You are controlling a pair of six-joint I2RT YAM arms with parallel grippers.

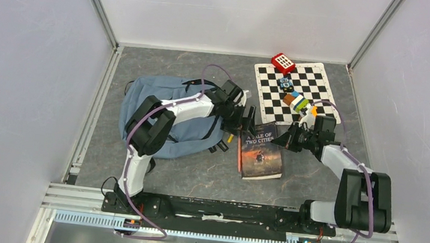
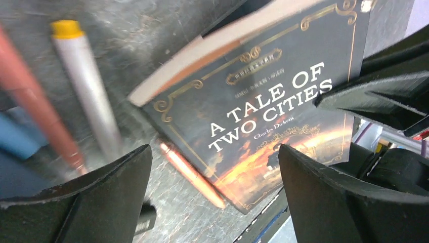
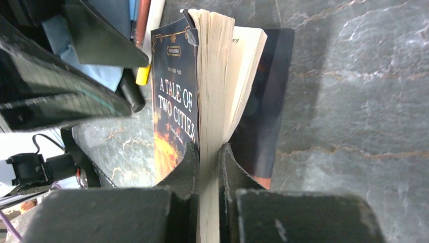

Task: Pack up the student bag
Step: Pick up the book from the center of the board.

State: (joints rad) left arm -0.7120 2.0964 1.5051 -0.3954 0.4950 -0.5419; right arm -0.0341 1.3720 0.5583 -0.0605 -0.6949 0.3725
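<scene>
The student bag (image 1: pixel 143 93), blue-grey, lies at the left under my left arm. Just right of it, my left gripper (image 1: pixel 247 124) hovers open with nothing between its fingers (image 2: pixel 96 197), above the top left corner of the book "A Tale of Two Cities" (image 1: pixel 261 153). An orange pen (image 2: pixel 192 174) lies along the book's edge. A white marker with a yellow cap (image 2: pixel 86 86) and a red pen (image 2: pixel 35 109) lie beside it. My right gripper (image 3: pixel 209 157) is shut on the book's front cover and a wad of pages (image 3: pixel 212 76), lifting them off the back cover.
A checkered mat (image 1: pixel 275 98) lies at the back right with a red keypad toy (image 1: pixel 283 63) and several small coloured blocks (image 1: pixel 294 100) on it. Grey walls close in the left, right and back sides.
</scene>
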